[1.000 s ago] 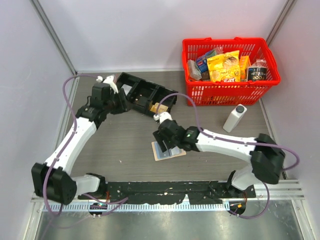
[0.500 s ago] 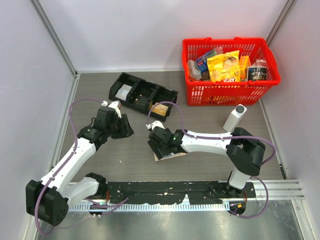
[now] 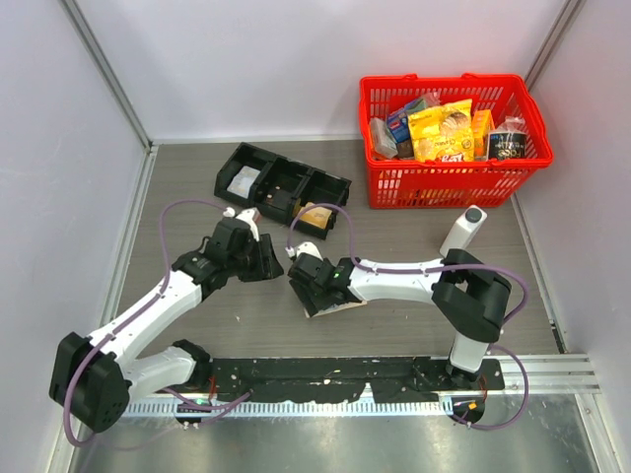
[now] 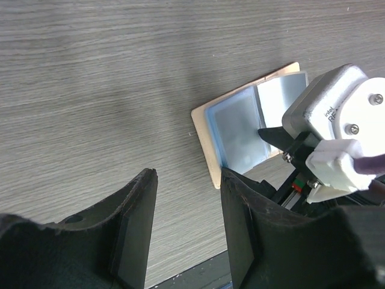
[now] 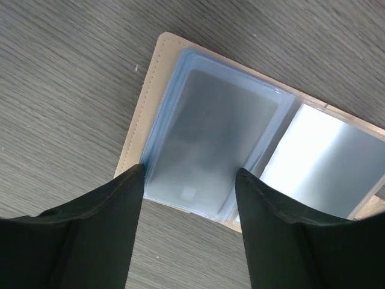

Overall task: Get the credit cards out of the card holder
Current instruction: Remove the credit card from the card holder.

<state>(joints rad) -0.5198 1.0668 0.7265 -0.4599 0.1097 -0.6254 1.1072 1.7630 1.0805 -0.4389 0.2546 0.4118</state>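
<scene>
The card holder [image 5: 139, 114] lies open and flat under the right gripper [image 5: 187, 179]. Its long axis runs crosswise past both fingers, and a grey card [image 5: 210, 129] sits in the sleeve between the spread, empty jaws. The left gripper [image 4: 186, 180], also agape and empty, hangs near the holder's tan edge. A second ago it was back by the black tray [image 3: 281, 182].

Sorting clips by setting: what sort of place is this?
Probably a robot lab test cell: plain white panels wall in the table, and the props look staged, a red basket of snacks and a black tray.
</scene>
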